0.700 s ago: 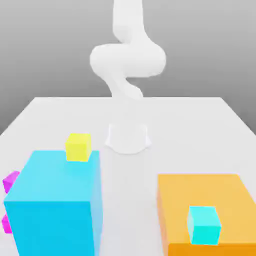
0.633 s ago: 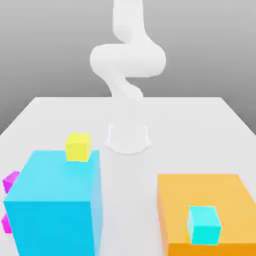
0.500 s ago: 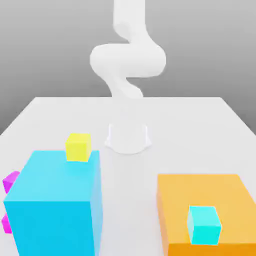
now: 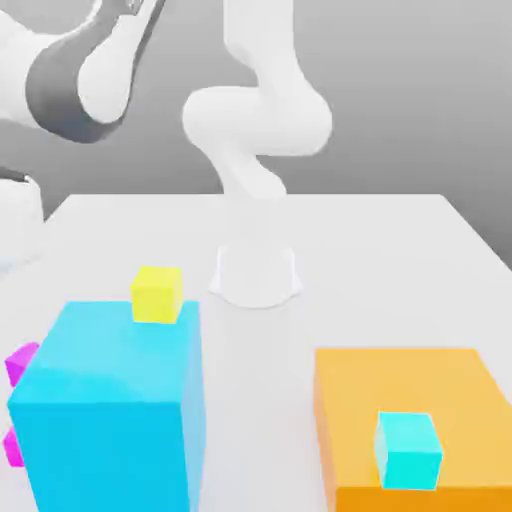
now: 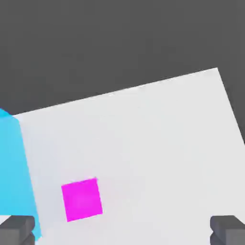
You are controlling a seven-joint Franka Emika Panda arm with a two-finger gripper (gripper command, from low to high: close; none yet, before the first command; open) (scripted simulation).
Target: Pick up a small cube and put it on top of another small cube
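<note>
Half a second ago the upper left of the exterior view showed only grey background; now the arm [image 4: 80,75] has swung in there, high above the table [image 4: 380,250] and beyond the big cyan block [image 4: 105,405]. That is the main change: the cubes themselves lie where they lay before.

In the hand view the two fingertips [image 5: 228,228] sit at opposite edges of the picture, so the jaws stand wide and hold nothing. Between them, far below, lies a magenta cube [image 5: 82,199] on the table just beside the cyan block's wall [image 5: 12,167]. In the exterior view the same magenta cube [image 4: 22,362] peeks out from behind the cyan block, on the side away from the orange block [image 4: 400,385], with a second magenta piece [image 4: 10,447] just nearer the camera.

The yellow cube [image 4: 157,293] rests on the far top edge of the cyan block; a small cyan cube [image 4: 407,450] sits on the orange block.

The swing suggests the magenta cube is the chosen pick. The gripper [image 5: 122,229] looks roughly lined up over it but high, so a descent and a grasp remain, and nothing is stacked yet.
</note>
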